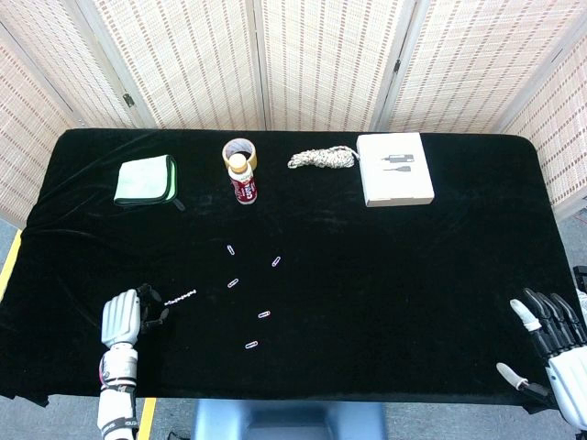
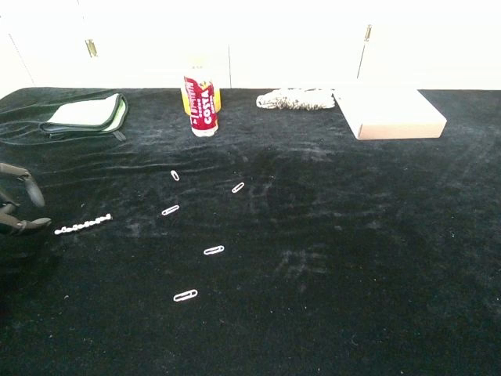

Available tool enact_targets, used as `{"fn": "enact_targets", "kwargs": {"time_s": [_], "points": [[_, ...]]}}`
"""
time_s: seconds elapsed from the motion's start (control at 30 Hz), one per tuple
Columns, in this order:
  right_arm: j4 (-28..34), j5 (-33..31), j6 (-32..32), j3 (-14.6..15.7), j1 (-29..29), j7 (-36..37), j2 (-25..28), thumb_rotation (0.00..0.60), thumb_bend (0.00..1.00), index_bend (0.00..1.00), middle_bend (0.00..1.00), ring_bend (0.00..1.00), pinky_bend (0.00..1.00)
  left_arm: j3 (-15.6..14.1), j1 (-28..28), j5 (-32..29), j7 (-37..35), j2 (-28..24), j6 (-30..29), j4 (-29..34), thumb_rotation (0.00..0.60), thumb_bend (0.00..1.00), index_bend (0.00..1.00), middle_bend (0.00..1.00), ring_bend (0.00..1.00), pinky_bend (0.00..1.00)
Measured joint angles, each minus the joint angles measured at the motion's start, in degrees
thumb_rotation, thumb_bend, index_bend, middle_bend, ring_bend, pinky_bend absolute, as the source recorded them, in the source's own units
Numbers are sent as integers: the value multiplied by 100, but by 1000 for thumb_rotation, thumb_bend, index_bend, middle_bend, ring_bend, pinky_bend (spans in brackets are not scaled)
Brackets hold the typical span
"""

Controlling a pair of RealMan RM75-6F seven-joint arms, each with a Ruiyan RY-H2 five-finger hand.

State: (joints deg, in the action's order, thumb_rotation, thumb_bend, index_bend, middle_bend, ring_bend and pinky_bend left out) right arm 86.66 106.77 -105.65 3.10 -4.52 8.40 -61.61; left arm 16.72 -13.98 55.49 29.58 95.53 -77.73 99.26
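- our left hand (image 1: 124,318) hovers with fingers (image 2: 23,182) curled in, grasping nothing
- the bead chain (image 1: 180,297) lies just beyond those fingertips, not touching
- paper clips (image 1: 233,282) scatter further out to the right of it
- our right hand (image 1: 555,339) sits at the table's (image 1: 440,275) near right edge, fingers apart, holding nothing
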Motion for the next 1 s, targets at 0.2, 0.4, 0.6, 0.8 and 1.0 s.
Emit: {"fn": "enact_targets", "kwargs": {"time_s": [0.2, 0.4, 0.6, 0.8, 1.0], "points": [[-29, 17, -55, 2, -28, 25, -10, 600, 10, 0, 0, 0, 0, -13, -225, -221, 41, 247, 105, -193, 600, 361, 499, 1000, 1000, 1000], [-61, 20, -118, -3, -50, 80, -5, 600, 10, 0, 0, 0, 0, -25, -391, -324, 62, 379, 145, -343, 600, 365, 499, 1000, 1000, 1000], [-74, 5, -141, -12, -71, 82, -18, 600, 9, 0, 0, 0, 0, -28, -517, -556, 122, 429, 224, -511, 600, 365, 493, 1000, 1000, 1000], [-78, 20, -176, -7, -97, 64, -26, 600, 10, 0, 0, 0, 0, -56, -628, -718, 140, 438, 319, -663, 600, 365, 493, 1000, 1000, 1000], [-41, -26, -87, -14, -79, 32, -20, 600, 10, 0, 0, 0, 0, -64, -704, -813, 64, 433, 394, -757, 600, 365, 493, 1000, 1000, 1000]]}}
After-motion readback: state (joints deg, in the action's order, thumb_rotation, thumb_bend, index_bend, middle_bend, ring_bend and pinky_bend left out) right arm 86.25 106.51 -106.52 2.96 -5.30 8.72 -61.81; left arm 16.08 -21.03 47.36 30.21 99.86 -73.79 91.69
